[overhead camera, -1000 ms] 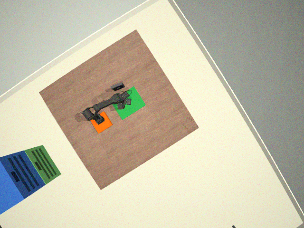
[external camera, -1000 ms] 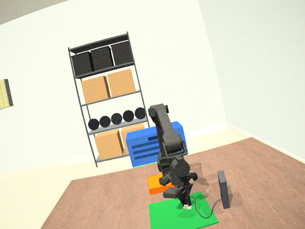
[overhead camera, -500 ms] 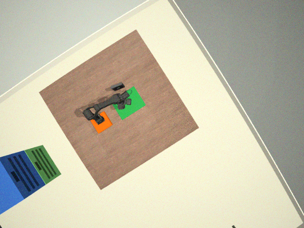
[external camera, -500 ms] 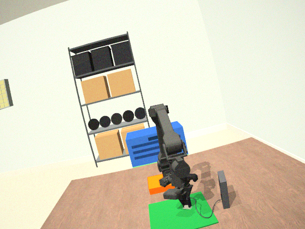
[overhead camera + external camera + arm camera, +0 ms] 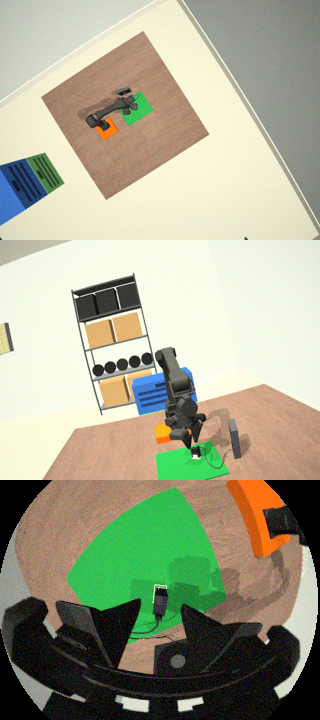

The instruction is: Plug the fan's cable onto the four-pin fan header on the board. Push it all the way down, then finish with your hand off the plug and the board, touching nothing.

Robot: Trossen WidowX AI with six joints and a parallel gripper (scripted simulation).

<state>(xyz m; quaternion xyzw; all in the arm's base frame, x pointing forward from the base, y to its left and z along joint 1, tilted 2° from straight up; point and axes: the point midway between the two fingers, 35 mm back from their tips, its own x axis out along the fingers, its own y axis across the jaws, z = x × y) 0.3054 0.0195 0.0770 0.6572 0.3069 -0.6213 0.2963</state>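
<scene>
The wooden floor [image 5: 271,420] carries a green board [image 5: 178,467], an orange block [image 5: 161,433] and the upright fan [image 5: 234,438].

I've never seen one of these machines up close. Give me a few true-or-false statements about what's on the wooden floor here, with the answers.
1. The gripper is clamped on the plug. False: its fingers stand open, apart from the plug.
2. The plug stands on the green board. True.
3. A black cable runs from the plug to the fan. True.
4. The fan lies flat on the green board. False: it stands upright on the wooden floor, beside the board.
</scene>
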